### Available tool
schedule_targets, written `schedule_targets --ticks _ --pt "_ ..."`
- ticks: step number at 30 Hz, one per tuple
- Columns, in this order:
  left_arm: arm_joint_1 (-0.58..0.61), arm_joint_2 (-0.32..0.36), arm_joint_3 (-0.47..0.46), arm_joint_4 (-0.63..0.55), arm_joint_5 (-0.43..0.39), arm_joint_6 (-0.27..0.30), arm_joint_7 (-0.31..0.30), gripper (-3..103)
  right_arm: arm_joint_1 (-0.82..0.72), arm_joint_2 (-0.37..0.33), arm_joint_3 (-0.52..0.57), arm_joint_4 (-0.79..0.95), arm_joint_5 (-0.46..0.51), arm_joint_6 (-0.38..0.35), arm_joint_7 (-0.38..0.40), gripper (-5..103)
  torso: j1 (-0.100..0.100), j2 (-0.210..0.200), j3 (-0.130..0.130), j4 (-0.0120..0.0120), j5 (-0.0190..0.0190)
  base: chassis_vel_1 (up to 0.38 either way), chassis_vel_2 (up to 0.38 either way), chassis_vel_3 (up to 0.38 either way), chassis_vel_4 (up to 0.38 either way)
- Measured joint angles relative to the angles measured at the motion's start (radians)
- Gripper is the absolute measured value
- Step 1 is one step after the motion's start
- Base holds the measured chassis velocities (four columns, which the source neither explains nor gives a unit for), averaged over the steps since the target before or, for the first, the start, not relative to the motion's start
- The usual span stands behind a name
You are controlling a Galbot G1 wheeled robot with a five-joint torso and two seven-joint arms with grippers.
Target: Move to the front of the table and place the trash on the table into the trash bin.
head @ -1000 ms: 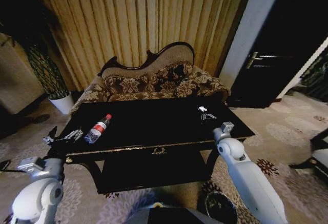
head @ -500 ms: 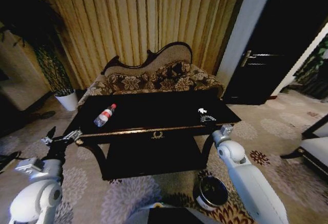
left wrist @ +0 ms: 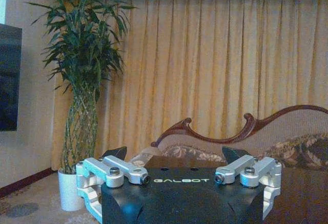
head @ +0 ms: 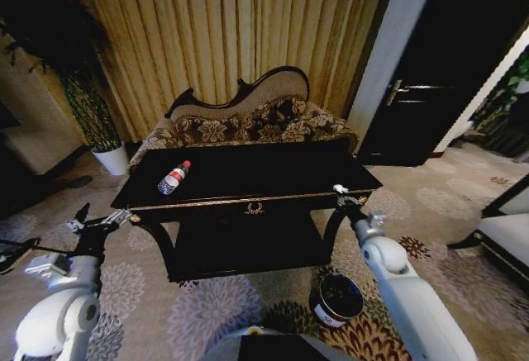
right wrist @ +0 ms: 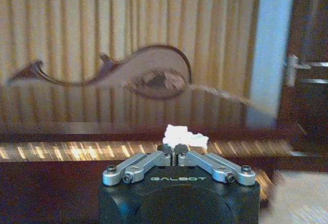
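The dark table point(head: 264, 171) with gold trim stands ahead of me. On its left part lies the trash, a clear bottle point(head: 173, 178) with a red cap and label. My right gripper point(head: 340, 195) hangs at the table's front right corner, shut on a crumpled white scrap point(right wrist: 185, 135) that sticks out past its fingertips point(right wrist: 173, 148). Low on the carpet below it stands the round trash bin point(head: 337, 299) with a black liner. My left gripper point(head: 101, 220) is held off the table's left end, open with nothing between its fingers point(left wrist: 117, 155).
A carved floral sofa point(head: 248, 125) stands behind the table, before tan curtains. A white plant pot point(head: 111, 159) with a tall plant is at the back left. A dark door point(head: 430, 88) is at the right, a seat's edge point(head: 508, 241) beside it.
The whole picture has shifted: the table now lies farther off and the bin shows in full. The right gripper, still shut on the scrap, is now at the table's front right corner.
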Motion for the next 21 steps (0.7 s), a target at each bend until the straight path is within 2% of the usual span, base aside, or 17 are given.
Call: schedule_targets --ticks 7,11,15,18,21 --pt "-0.022 -0.005 0.000 0.007 -0.001 -0.008 0.013 100 -0.064 0.050 -0.002 -0.155 -0.109 0.024 0.000 2 -0.001 0.001 0.000 0.0000 -0.0001 0.000 0.000 0.000 0.000" --pt "-0.018 -0.015 -0.007 0.007 -0.001 -0.016 0.018 100 -0.062 0.085 -0.017 -0.278 -0.172 -0.010 0.000 2 -0.001 0.000 0.000 0.0001 -0.0001 0.000 0.000 0.000 0.000" --pt "-0.010 -0.019 -0.011 0.009 -0.002 -0.025 0.019 100 -0.002 0.140 -0.032 -0.461 -0.291 -0.032 0.000 2 -0.001 0.000 0.000 0.0002 0.0003 0.000 0.000 0.000 0.000" --pt "-0.007 -0.010 -0.021 0.010 -0.004 -0.032 0.019 100 0.027 0.180 -0.033 -0.569 -0.400 -0.011 0.000 2 -0.001 0.000 0.000 0.0004 0.0001 0.000 0.000 0.000 0.000" --pt "-0.011 -0.001 -0.024 0.013 -0.006 -0.032 0.019 100 0.041 0.198 -0.031 -0.629 -0.450 -0.006 0.000 2 -0.001 0.000 0.000 0.0002 -0.0003 0.000 0.000 0.000 0.000"
